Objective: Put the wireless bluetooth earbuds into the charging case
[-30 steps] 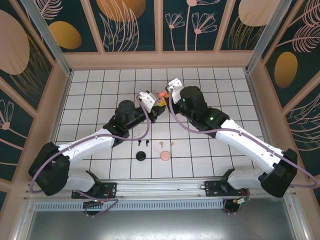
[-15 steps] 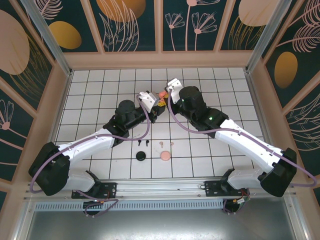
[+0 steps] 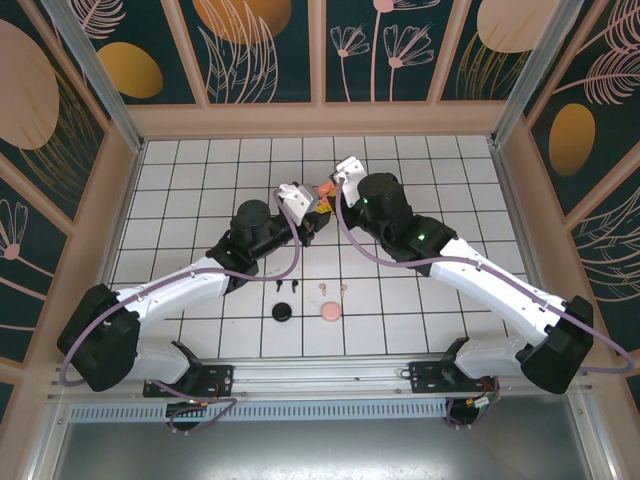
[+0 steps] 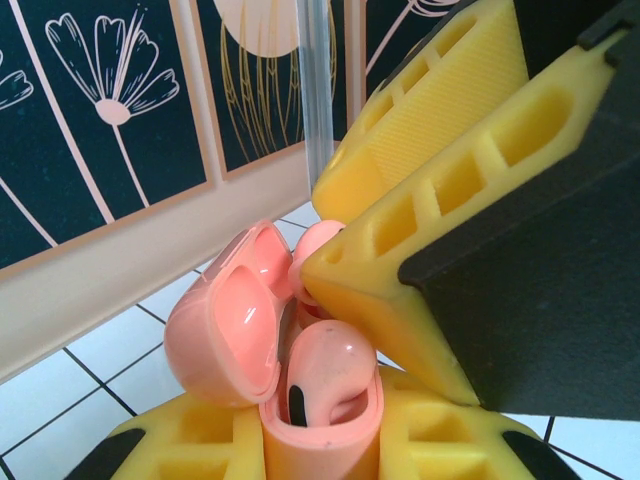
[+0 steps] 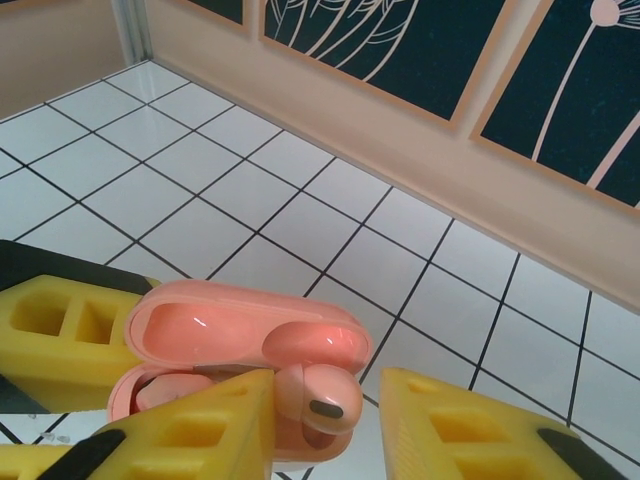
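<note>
The left pincer (image 4: pixel 320 450) is clamped on the open coral charging case (image 4: pixel 225 330), held above the tiled surface (image 3: pixel 200 180); one earbud (image 4: pixel 325 375) sits inside. The right pincer (image 5: pixel 325 425), fingers slightly parted, brackets a second earbud (image 5: pixel 318 398) at the case's mouth.

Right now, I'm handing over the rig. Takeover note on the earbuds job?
Left gripper: shut on the open coral-pink charging case.
Right gripper: jaws apart around the second coral earbud at the case's mouth.
Done: one coral earbud seated.
To do: seat the second, close the case; two black earbuds and two pale pink earbuds lie on the table beside a black case and a pink case.
</note>
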